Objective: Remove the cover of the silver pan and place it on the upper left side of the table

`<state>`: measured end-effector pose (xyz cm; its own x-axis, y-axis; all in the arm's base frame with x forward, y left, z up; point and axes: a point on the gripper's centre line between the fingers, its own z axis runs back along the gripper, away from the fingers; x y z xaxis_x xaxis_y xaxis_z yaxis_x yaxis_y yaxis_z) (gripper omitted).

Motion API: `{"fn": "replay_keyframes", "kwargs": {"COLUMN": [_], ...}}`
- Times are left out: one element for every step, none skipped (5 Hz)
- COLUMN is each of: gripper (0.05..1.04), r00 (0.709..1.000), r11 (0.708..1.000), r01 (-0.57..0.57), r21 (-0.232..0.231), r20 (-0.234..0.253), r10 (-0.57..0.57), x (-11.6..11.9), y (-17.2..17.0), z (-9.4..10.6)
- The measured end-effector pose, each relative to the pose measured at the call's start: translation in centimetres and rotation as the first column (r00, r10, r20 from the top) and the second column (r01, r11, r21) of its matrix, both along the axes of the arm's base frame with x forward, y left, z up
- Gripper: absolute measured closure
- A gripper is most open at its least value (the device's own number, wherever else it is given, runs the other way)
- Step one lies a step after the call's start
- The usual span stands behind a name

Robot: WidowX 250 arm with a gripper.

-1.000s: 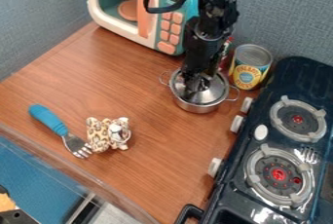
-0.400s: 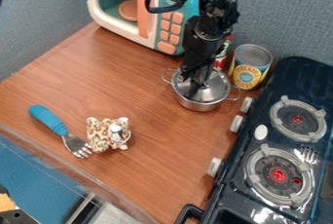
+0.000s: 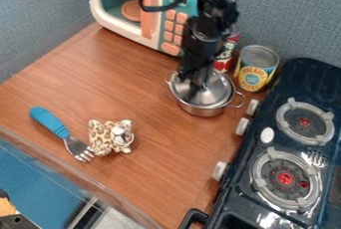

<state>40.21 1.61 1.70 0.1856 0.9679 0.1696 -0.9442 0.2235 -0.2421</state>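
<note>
Hanging down at the lid (image 3: 218, 91) with the gripper (image 3: 196, 82); cannot tell whether clenched or released. Can see the lid under the gripper, atop the pan (image 3: 203, 110), near two cans (image 3: 254, 77).

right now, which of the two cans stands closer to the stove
The yellow-labelled can, beside the stove; the red-labelled can stands farther away, partly behind the arm.

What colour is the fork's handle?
Blue; the handle shows best in the current camera view, at the left of the table.
</note>
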Motion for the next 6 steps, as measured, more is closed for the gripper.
{"fn": "replay_keyframes", "kwargs": {"gripper": [1.032,1.032,1.032,1.032,1.032,1.032], "r00": [0.998,0.990,0.976,0.949,0.916,0.898], "r11": [0.998,0.992,0.977,0.948,0.916,0.901], "r01": [-0.045,-0.124,-0.210,-0.316,-0.401,-0.434], "r21": [0.031,0.029,0.036,0.026,0.010,0.019], "r20": [0.052,0.068,0.066,0.034,-0.020,-0.072], "r10": [0.044,0.122,0.208,0.315,0.401,0.435], "x": [-1.4,-2.7,-3.6,-4.7,-4.3,-3.3], "y": [2.5,5.9,9.4,13.4,17.0,19.2], "z": [2.2,3.1,3.0,2.3,0.0,-2.3]}}
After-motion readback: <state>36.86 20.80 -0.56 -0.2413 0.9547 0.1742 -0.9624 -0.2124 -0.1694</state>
